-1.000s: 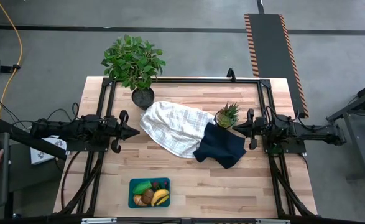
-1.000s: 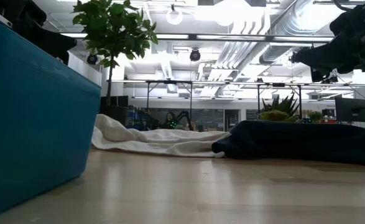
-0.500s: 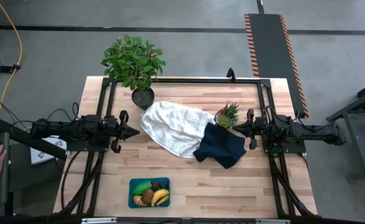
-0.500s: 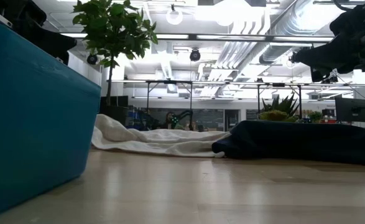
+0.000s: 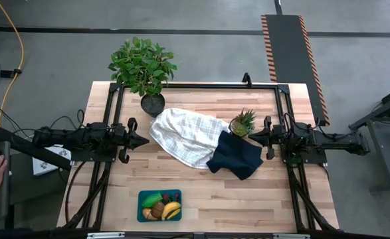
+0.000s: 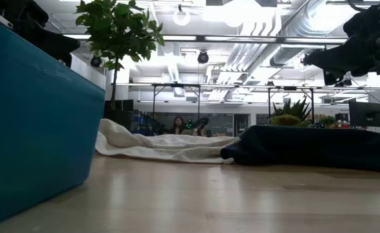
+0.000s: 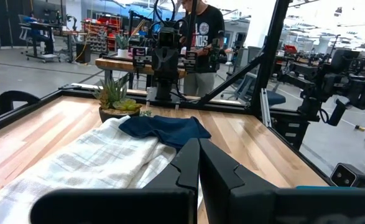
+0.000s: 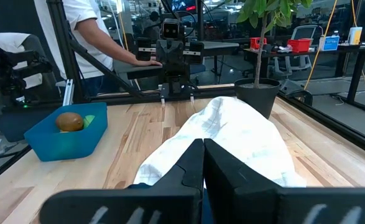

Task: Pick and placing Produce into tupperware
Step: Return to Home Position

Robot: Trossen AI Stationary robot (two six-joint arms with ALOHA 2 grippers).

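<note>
Left gripper (image 5: 141, 140) and right gripper (image 5: 253, 136) both pinched closed, empty; produce (image 5: 163, 207) sits in tupperware (image 5: 139, 216) well off left gripper's side, so homing just needs level arms clear of white cloth (image 5: 185, 136).

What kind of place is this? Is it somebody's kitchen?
Most likely a robot lab or workshop, not a kitchen. A left arm and a right arm work at a wooden table. Big pipes cross the bare ceiling, and workbenches and another robot arm stand behind.
</note>
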